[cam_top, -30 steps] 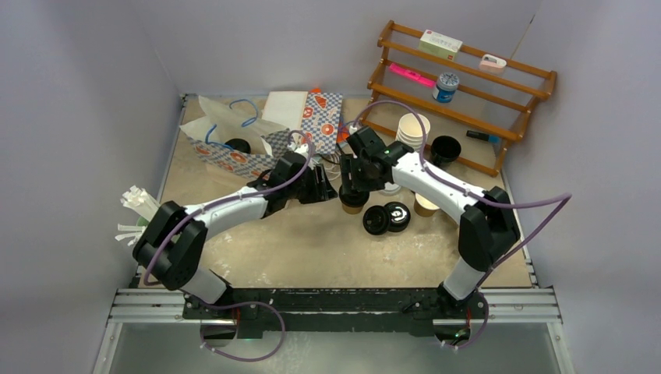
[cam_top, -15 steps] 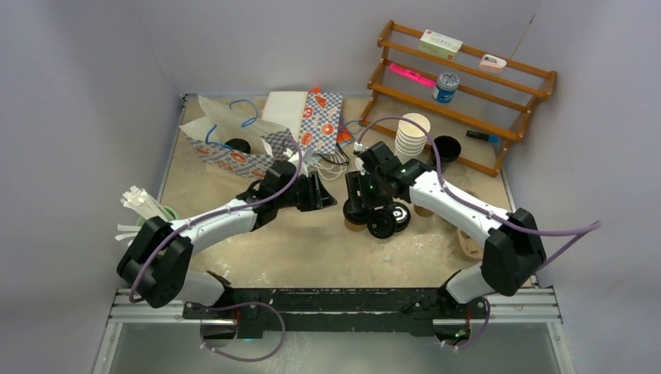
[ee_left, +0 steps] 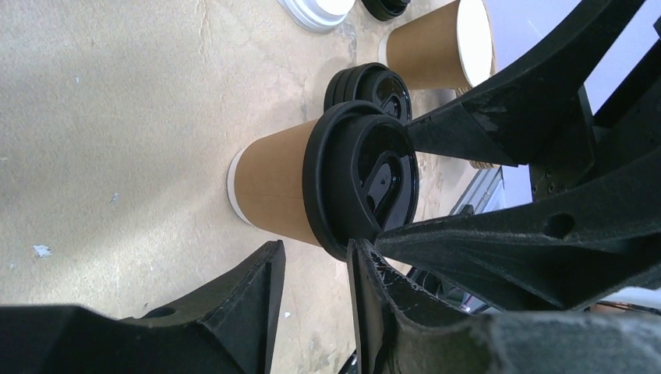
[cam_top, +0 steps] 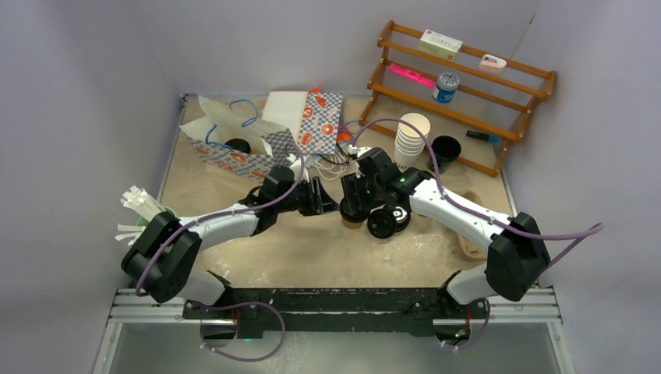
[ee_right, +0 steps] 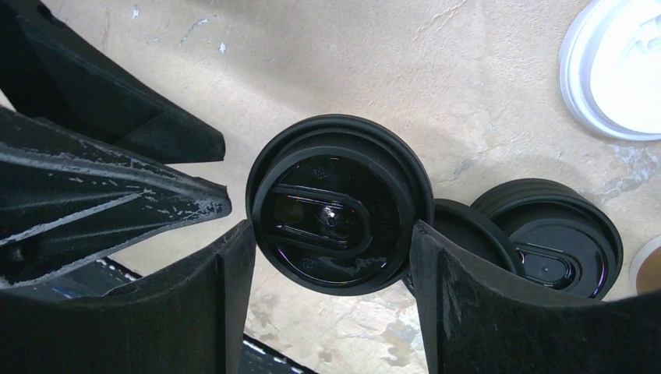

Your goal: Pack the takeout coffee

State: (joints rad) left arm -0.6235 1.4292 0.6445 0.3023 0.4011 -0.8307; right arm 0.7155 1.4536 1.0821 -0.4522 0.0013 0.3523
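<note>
A takeout coffee cup (ee_left: 273, 183), brown paper with a black sip lid (ee_right: 339, 204), stands mid-table (cam_top: 352, 221). My right gripper (ee_right: 331, 234) comes down over it from above, its fingers pressed on the lid's rim on both sides. In the top view that gripper (cam_top: 355, 206) hides most of the cup. My left gripper (ee_left: 312, 253) sits just left of the cup (cam_top: 327, 204), low and sideways. Its jaws are apart with only bare table between them, and one fingertip (ee_left: 360, 257) touches the lid's edge.
A patterned paper bag (cam_top: 234, 148) with blue handles lies open at the back left. Loose black lids (cam_top: 388, 219) lie right of the cup. A stack of white cups (cam_top: 411, 136), a lidless cup (ee_left: 436, 47), a white lid (ee_right: 616, 66) and a wooden rack (cam_top: 468, 78) stand behind.
My right gripper has come nearer with the cup, now standing beside the loose black lids. My left gripper slid nearer too and its jaws narrowed.
</note>
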